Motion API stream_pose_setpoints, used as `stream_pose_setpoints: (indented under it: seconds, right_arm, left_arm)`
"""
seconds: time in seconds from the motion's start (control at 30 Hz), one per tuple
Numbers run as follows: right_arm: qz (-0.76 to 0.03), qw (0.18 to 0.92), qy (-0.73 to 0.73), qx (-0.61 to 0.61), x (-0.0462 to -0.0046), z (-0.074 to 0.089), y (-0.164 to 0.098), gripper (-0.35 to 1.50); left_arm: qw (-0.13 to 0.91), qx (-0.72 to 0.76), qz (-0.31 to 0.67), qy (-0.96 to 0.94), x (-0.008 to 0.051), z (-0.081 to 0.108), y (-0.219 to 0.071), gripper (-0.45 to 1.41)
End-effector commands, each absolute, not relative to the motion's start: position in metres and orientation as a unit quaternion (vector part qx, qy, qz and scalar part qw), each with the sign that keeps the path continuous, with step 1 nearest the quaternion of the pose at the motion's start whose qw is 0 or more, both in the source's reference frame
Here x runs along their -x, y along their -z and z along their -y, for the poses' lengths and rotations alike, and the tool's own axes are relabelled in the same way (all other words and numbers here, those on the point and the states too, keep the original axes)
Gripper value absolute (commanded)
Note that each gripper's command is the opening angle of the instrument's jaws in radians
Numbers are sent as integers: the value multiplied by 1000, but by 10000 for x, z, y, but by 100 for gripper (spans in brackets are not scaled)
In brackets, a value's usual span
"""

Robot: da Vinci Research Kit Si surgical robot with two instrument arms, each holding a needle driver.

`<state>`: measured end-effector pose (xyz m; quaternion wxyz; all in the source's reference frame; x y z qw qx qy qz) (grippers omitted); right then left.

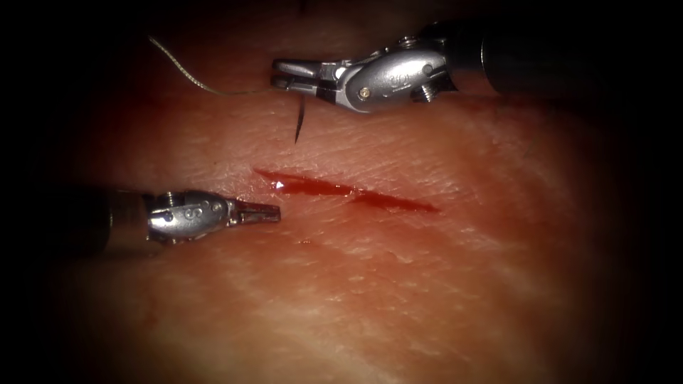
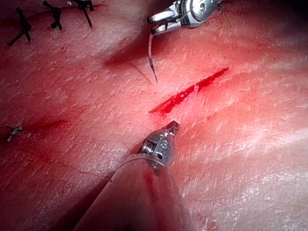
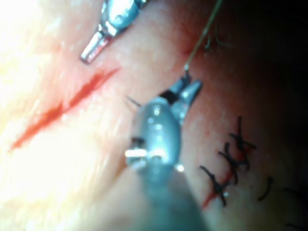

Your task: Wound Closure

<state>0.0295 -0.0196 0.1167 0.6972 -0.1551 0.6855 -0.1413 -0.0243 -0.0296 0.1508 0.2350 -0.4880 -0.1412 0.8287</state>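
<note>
The cut (image 1: 345, 190) lies as a narrow slit with red fluid across the tissue (image 1: 427, 284). My right tool (image 1: 284, 75) hovers above the cut's left end, jaws shut on the curved needle (image 1: 299, 117) near its thread end. The needle hangs free of the tissue, its tip pointing down toward the cut. The thread (image 1: 192, 75) trails away to the upper left. My left tool (image 1: 267, 211) rests just below the cut's left end, jaws shut and holding nothing. The left wrist view has the left tool (image 2: 171, 129), the cut (image 2: 187, 94), the needle (image 2: 151, 57) and the right tool (image 2: 163, 21).
Dark knotted stitches (image 2: 53, 17) close an older cut on the tissue, also seen as stitches (image 3: 231, 163) in the right wrist view. That view also has the right tool (image 3: 187, 86), the thread (image 3: 204, 33), the left tool (image 3: 94, 48) and the cut (image 3: 62, 108).
</note>
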Motion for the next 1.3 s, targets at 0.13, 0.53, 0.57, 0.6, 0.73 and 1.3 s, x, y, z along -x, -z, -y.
stream_pose_setpoints:
  seconds: [0.13,0.53,0.57,0.6,0.73,1.3]
  right_arm:
    - [-685,700,134,151,-302,195,-1172,-35]
    - [-691,702,113,127,-296,203,-1166,-35]
    - [-691,700,124,132,-297,204,-1166,-35]
    - [-689,698,135,138,-297,205,-1165,-35]
    - [-677,696,185,155,-302,210,-1161,-35]
    - [-669,677,242,185,-312,221,-1158,-35]
  left_arm:
    - [235,488,143,-828,248,301,-1515,-25]
    - [235,488,143,-828,248,301,-1515,-25]
    - [235,488,143,-828,248,301,-1515,-25]
    - [235,488,143,-828,248,301,-1515,-25]
    - [235,488,143,-828,248,301,-1515,-25]
    - [233,477,136,-836,255,303,-1530,-21]
